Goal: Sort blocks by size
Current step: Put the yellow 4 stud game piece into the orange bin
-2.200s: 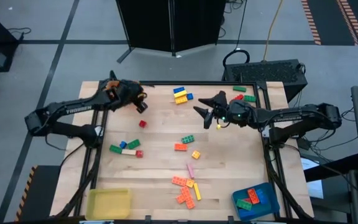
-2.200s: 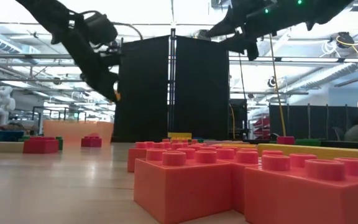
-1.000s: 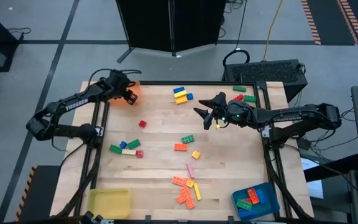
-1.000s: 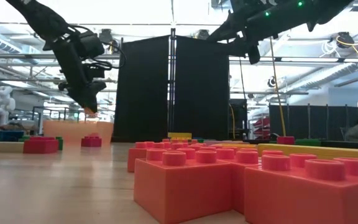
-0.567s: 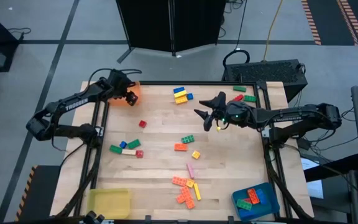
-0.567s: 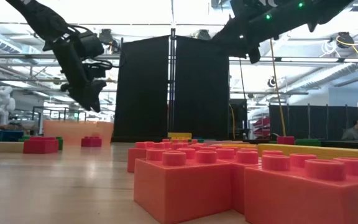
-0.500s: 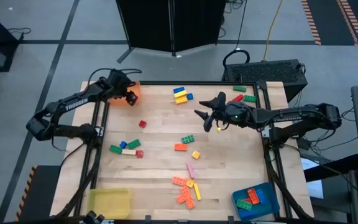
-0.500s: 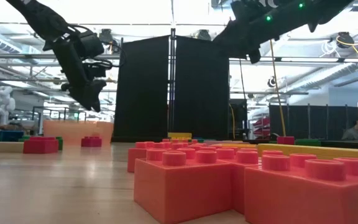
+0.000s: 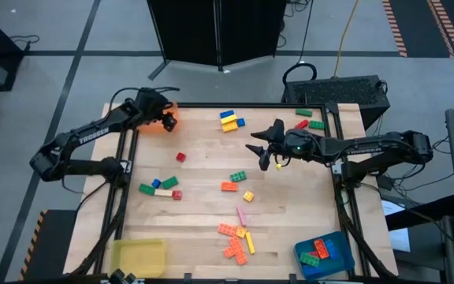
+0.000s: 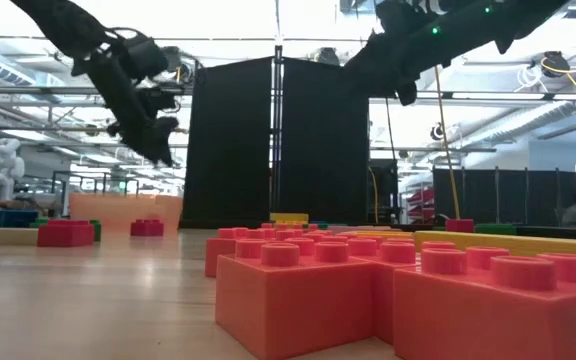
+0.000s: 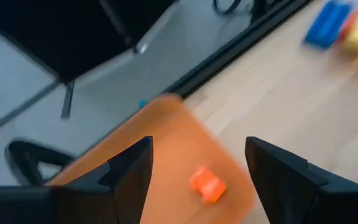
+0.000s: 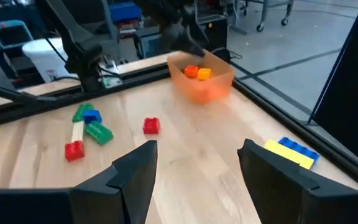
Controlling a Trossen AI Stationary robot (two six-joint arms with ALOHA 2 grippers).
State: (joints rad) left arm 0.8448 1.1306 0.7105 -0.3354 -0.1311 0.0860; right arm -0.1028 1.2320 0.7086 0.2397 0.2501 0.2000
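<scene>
The blocks lie scattered over the wooden table: a blue and yellow pair [image 9: 228, 120], a small red one [image 9: 180, 157], a green, blue and red group [image 9: 160, 188], and an orange heap [image 9: 235, 241]. My left gripper [image 9: 168, 120] hangs open over the orange tray [image 9: 164, 125] at the far left corner. It holds nothing. A small orange block [image 11: 207, 184] lies in that tray. My right gripper [image 9: 260, 154] stands open above the table's far middle, with nothing between its fingers [image 12: 135, 171].
A yellow tray [image 9: 138, 256] sits at the near left. A blue tray [image 9: 324, 254] with several blocks sits at the near right. Green and red blocks [image 9: 310, 122] lie at the far right. A black frame rail edges the table. Bare wood lies between the groups.
A small orange block that showed at my left gripper's fingertips is gone from them. That gripper has let go and risen a little above the orange tray. My right gripper has come down a little and rolled slightly.
</scene>
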